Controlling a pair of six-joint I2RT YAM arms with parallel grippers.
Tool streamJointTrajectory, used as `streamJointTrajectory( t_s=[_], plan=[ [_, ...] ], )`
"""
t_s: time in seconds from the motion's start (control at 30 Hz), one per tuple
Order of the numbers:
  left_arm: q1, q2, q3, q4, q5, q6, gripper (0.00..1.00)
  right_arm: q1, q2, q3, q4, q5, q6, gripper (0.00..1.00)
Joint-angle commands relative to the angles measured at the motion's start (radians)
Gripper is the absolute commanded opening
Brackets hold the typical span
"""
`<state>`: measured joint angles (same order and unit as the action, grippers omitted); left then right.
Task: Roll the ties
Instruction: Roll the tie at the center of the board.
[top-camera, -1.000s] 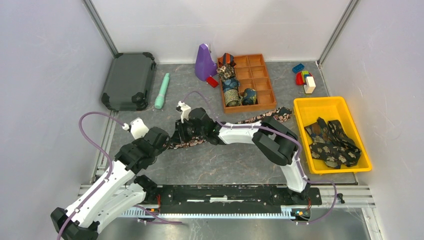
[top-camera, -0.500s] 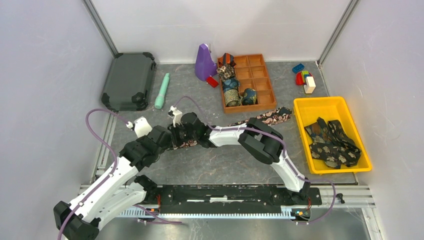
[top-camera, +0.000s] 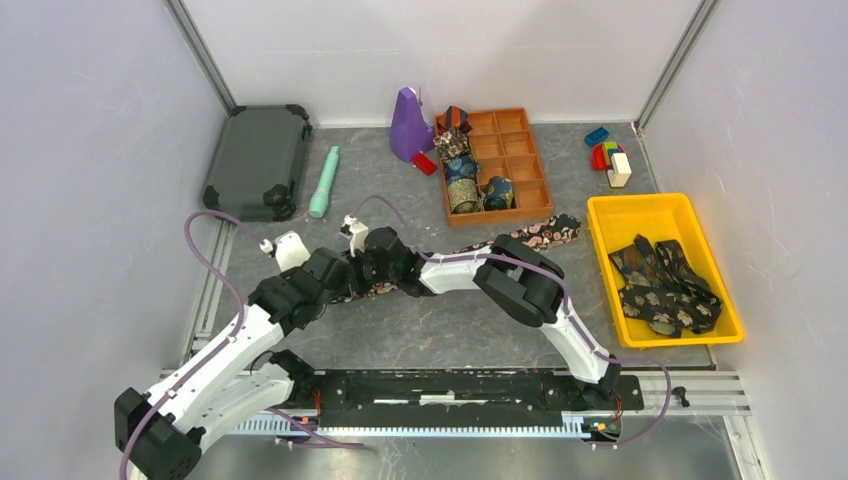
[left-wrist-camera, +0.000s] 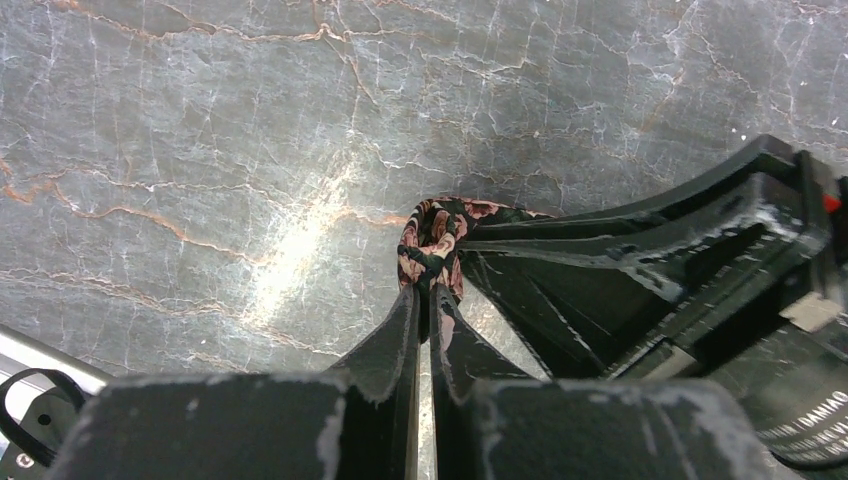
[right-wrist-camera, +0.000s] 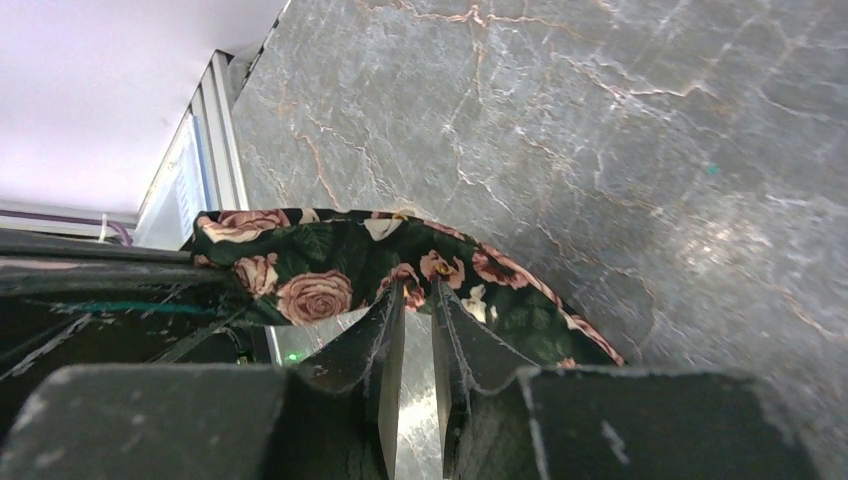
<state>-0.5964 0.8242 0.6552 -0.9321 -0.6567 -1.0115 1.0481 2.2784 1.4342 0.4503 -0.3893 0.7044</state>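
Observation:
A dark tie with pink roses (top-camera: 545, 232) lies as a strip across the table, running from near the brown tray leftwards under the right arm. My left gripper (top-camera: 340, 283) is shut on its bunched left end (left-wrist-camera: 432, 240), the jaws (left-wrist-camera: 427, 295) pressed together. Right beside it, my right gripper (top-camera: 372, 280) pinches the same tie (right-wrist-camera: 320, 260) at its edge, jaws (right-wrist-camera: 418, 292) nearly together with fabric at the tips. The two grippers almost touch. Several rolled ties (top-camera: 463, 185) sit in the tray, and loose ties (top-camera: 665, 285) lie in the yellow bin.
The brown compartment tray (top-camera: 520, 165) stands at the back centre, with a purple object (top-camera: 408, 125) at its left. A green torch (top-camera: 325, 182) and a dark case (top-camera: 257, 160) lie at the back left. Toy blocks (top-camera: 610, 160) are behind the yellow bin (top-camera: 640, 205).
My right gripper has drawn the tie's left part further left and nearer. The left gripper has barely moved. The tie's right end has barely moved.

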Motion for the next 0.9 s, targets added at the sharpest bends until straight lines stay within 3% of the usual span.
streamJointTrajectory(
  t_s=[0.0,0.87],
  plan=[
    [0.006,0.020,0.005,0.040,-0.047,0.040,0.02,-0.016,-0.111,-0.027,0.000,0.025,-0.038,0.22],
    [0.009,0.155,0.027,0.114,0.020,0.104,0.02,-0.013,0.062,0.075,0.053,-0.086,0.011,0.22]
  ],
)
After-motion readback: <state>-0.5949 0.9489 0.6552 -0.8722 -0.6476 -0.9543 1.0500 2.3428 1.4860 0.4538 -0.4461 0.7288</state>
